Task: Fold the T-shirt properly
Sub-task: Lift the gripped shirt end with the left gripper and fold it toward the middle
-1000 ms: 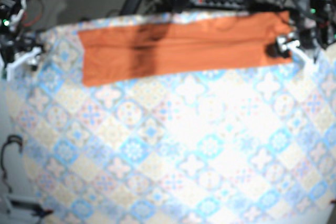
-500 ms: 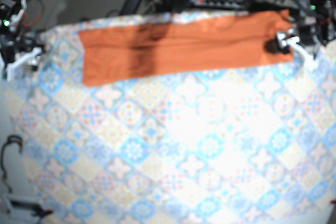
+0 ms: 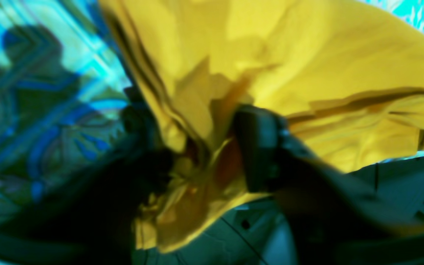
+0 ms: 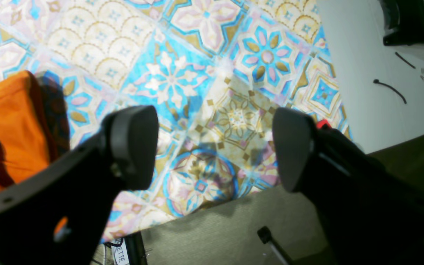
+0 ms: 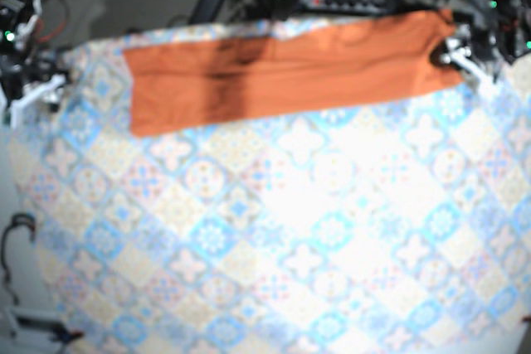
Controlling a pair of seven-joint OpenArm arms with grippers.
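Near half of the table: bare patterned tablecloth (image 5: 274, 238), nothing to handle there.

Far band, toward 12 o'clock: the orange T-shirt (image 5: 282, 76), already narrowed to a long strip. Its long axis runs 9 to 3, with the 3 end tipped slightly toward 2.

Left gripper (image 3: 201, 147) sits at that 3 o'clock end. Its wrist view is blurred and colour-shifted, but cloth is bunched between the jaws, which are closing on it.

Right gripper (image 4: 214, 147): jaws spread wide over the tablecloth, nothing between them. In its own view the shirt's other end shows at 9 o'clock from the jaws, near but apart.

Judgement: the next fold likely runs along the long axis, the 3 end carried toward 9. The left arm is closing on that end. The right arm is the nearer one to pin or take the opposite end.
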